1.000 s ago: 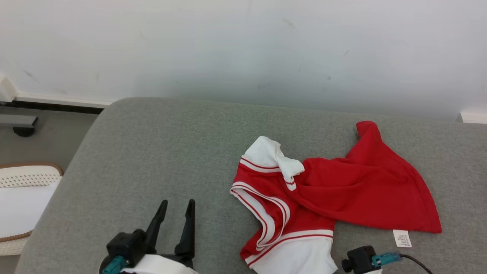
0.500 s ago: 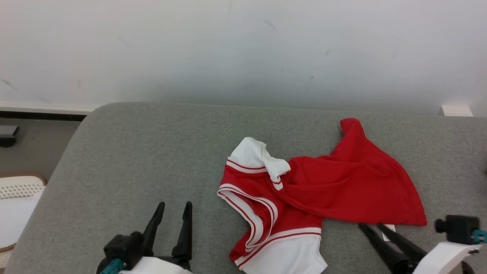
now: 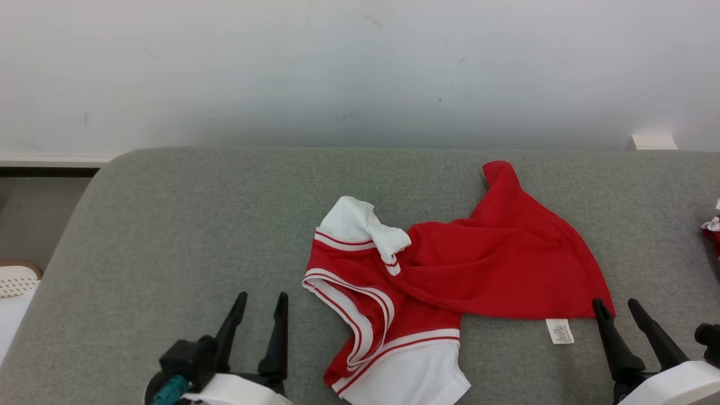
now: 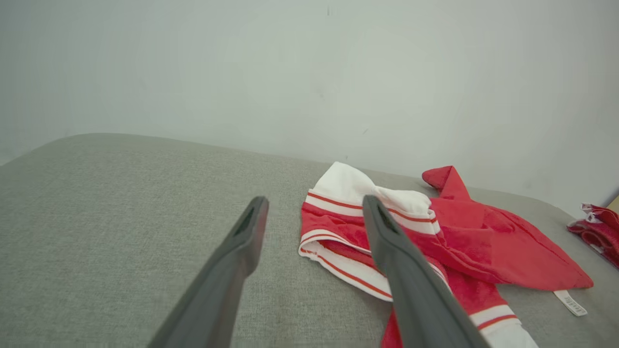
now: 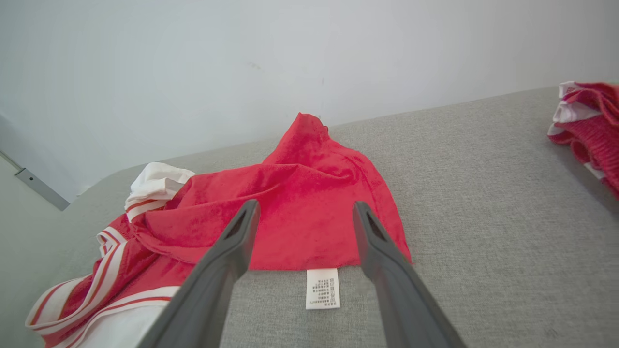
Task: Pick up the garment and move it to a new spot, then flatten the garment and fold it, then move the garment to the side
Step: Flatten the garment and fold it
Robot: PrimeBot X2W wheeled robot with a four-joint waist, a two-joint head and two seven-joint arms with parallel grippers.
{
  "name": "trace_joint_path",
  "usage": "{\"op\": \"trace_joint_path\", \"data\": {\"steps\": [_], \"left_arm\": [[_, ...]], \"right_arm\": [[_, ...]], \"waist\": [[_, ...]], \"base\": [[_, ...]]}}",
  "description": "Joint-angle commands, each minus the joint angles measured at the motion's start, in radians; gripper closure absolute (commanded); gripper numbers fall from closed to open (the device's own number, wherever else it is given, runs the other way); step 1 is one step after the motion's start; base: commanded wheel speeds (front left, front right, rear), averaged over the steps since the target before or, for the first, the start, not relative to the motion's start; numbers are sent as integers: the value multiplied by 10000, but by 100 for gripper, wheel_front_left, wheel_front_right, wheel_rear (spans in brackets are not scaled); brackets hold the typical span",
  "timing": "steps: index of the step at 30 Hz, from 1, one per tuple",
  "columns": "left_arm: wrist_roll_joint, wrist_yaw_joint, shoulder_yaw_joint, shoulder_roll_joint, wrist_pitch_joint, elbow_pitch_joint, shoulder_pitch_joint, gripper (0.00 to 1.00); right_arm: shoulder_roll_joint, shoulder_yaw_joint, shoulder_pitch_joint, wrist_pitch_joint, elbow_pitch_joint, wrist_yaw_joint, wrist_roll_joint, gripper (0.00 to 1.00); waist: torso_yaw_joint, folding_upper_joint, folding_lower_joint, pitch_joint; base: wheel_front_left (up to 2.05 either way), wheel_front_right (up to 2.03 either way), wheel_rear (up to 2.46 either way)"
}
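Left tool (image 3: 262,296), lower left, and right tool (image 3: 615,304), lower right, both stand spread and empty over the grey cushion (image 3: 169,225). The red-and-white garment (image 3: 495,270) lies crumpled at centre right, as before. The right tool has swung upright, just beside the hem corner, near the white label (image 3: 560,331).

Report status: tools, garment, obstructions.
Left tool open, empty, left of garment. Right tool open, at its red hem corner. Garment crumpled on cushion, ungrasped. Second red cloth far right, apart.
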State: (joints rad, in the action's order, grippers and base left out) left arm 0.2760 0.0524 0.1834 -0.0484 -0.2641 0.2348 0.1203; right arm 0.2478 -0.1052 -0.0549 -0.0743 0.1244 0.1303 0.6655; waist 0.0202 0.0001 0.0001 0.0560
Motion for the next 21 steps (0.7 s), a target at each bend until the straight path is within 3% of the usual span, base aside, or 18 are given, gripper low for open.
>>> {"op": "trace_joint_path", "data": {"steps": [1,9,15,21], "left_arm": [[-127,101,184,-40,4,288,112,0],[246,390,892,-116,1292,1390,1029,0],[563,253,648,-231,2508,1946,1732,0],[548,81,481,-736,3551,2647,2527,0]], "right_arm": [[-99,107,-126,160,102,5,-230,0],[-427,392,-308,620,244,3,-636,0],[-512,381,-488,775,336,5,-784,0],[-643,284,-688,864,457,3,-756,0]], "waist": [[-58,-1,-1,39],[-242,-1,-1,114],[-567,-1,-1,325],[-1053,-1,-1,666]], "base": [[0,0,0],[0,0,0],[0,0,0],[0,0,0]]}}
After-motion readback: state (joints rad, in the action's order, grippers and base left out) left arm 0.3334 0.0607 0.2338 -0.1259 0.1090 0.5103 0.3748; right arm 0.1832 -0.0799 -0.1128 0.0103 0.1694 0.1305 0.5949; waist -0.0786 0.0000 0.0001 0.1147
